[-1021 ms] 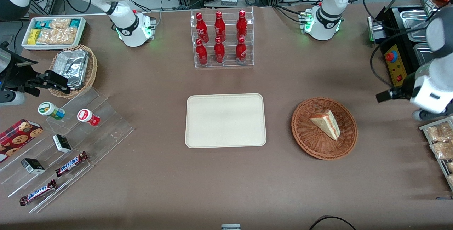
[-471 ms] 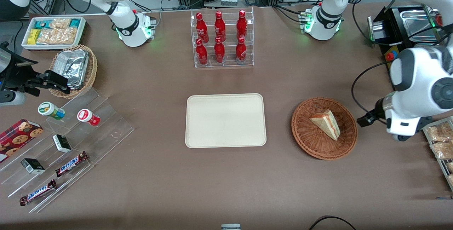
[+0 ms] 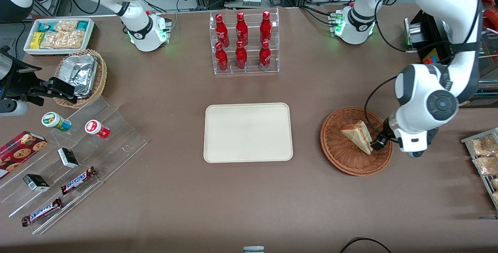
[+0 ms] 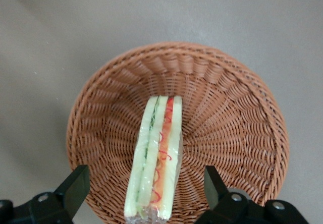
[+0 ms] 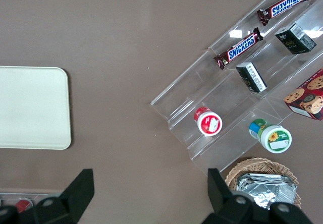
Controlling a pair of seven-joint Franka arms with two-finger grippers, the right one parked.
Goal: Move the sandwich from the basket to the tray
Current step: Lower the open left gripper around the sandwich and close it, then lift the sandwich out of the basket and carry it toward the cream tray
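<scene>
- The left arm's gripper (image 4: 146, 196) hangs over the basket (image 3: 342, 159) with its jaws spread wide, nothing held between them.
- In the wrist view, one finger (image 4: 75, 186) stands off one flat face of the sandwich (image 4: 155, 158) and the other off the opposite face, a clear gap on each side, but the jaws are still well above the wedge.
- The sandwich lies in the basket well below the jaws, its cut edge turned up toward them, showing green, orange and red filling between pale bread.
- In the front view the gripper is mostly hidden by the arm's wrist; a dark piece of it shows at the basket's rim on the working arm's side, just beside the sandwich (image 3: 358, 136).
- The basket rests on the brown worktop (image 3: 249, 198) directly beneath the jaws.
- The tray (image 3: 248, 132) lies flat on the worktop well away from the jaws, toward the parked arm's end, with a strip of worktop between it and the basket.
</scene>
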